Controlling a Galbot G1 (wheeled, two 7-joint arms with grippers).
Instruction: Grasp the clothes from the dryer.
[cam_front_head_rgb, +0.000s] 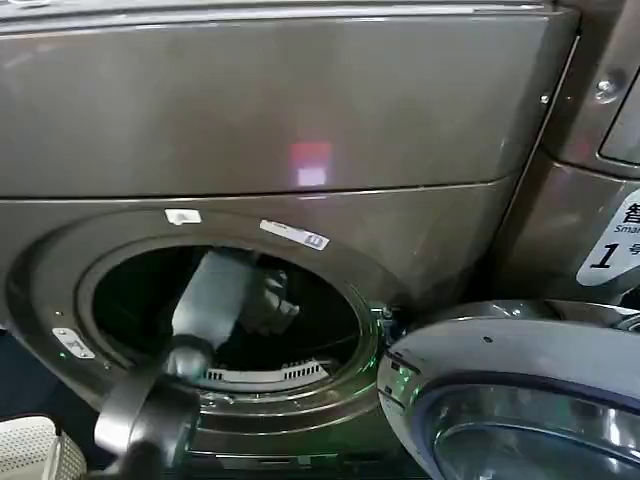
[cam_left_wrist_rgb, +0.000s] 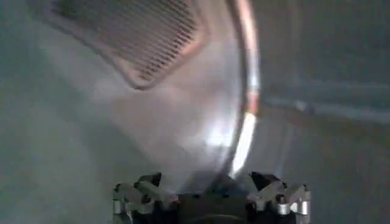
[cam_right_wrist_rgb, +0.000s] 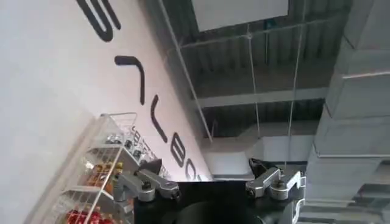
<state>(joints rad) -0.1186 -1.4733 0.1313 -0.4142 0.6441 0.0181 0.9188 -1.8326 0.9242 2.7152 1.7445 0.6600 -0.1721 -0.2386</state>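
Left arm (cam_front_head_rgb: 205, 310) reaches through the dryer (cam_front_head_rgb: 300, 120) opening into the drum (cam_front_head_rgb: 140, 290); left gripper (cam_front_head_rgb: 275, 300) sits inside, near the middle of the round opening, above the vent strip (cam_front_head_rgb: 270, 373) at the lower lip. In the left wrist view the left gripper (cam_left_wrist_rgb: 210, 189) has its fingers (cam_left_wrist_rgb: 146, 185) spread apart with nothing between them, facing the bare drum wall (cam_left_wrist_rgb: 122, 134) and a perforated panel (cam_left_wrist_rgb: 134, 30), with a bright metal rim (cam_left_wrist_rgb: 247, 91) running beside it. Clothes: can't tell where they are; none can be made out in the drum in either the head or left wrist view. Dryer door (cam_front_head_rgb: 510, 400) is swung open, low on the right of the head view, glass facing up. A white basket with holes sits at the lower left corner. Second machine (cam_front_head_rgb: 600, 200) stands to the right with a "1" label (cam_front_head_rgb: 610, 245). Right gripper (cam_right_wrist_rgb: 213, 185) is away from the dryer, pointing up at the ceiling (cam_right_wrist_rgb: 274, 73) and a white wall (cam_right_wrist_rgb: 49, 91) with large black letters; its fingers (cam_right_wrist_rgb: 143, 182) are spread, holding nothing. A wire rack (cam_right_wrist_rgb: 97, 170) with goods stands against that wall.
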